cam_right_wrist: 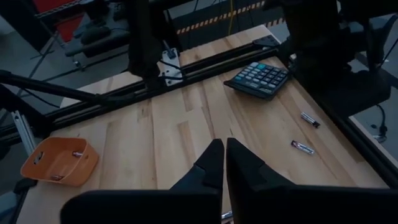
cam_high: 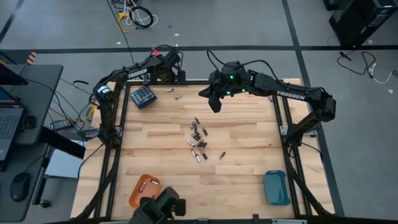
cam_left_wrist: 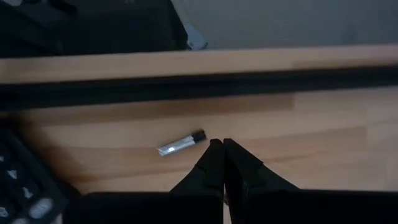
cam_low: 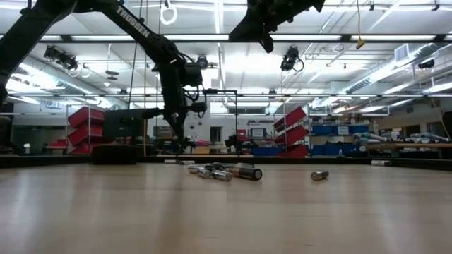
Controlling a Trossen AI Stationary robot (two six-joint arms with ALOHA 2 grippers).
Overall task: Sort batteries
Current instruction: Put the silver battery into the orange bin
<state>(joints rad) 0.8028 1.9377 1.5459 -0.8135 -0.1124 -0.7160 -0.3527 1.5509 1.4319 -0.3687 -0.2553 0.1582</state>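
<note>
Several batteries (cam_high: 198, 140) lie in a loose cluster on the middle of the wooden table, also seen in the low view (cam_low: 233, 171). Two single batteries lie near the far left edge (cam_high: 171, 91) (cam_high: 178, 97). My left gripper (cam_left_wrist: 217, 145) is shut and hangs, fingers slanting down, just above the table beside one of these, a silvery battery (cam_left_wrist: 180, 144) with a dark end; it touches nothing. My right gripper (cam_right_wrist: 219, 147) is shut and held high over the far middle of the table (cam_high: 215, 103), with nothing in it.
A dark teal keypad block (cam_high: 143, 96) lies at the far left, close to my left gripper. An orange tray (cam_high: 144, 190) with two batteries in it (cam_right_wrist: 78, 153) stands near left, a blue tray (cam_high: 277, 186) near right. A black rail (cam_left_wrist: 186, 84) runs along the far edge.
</note>
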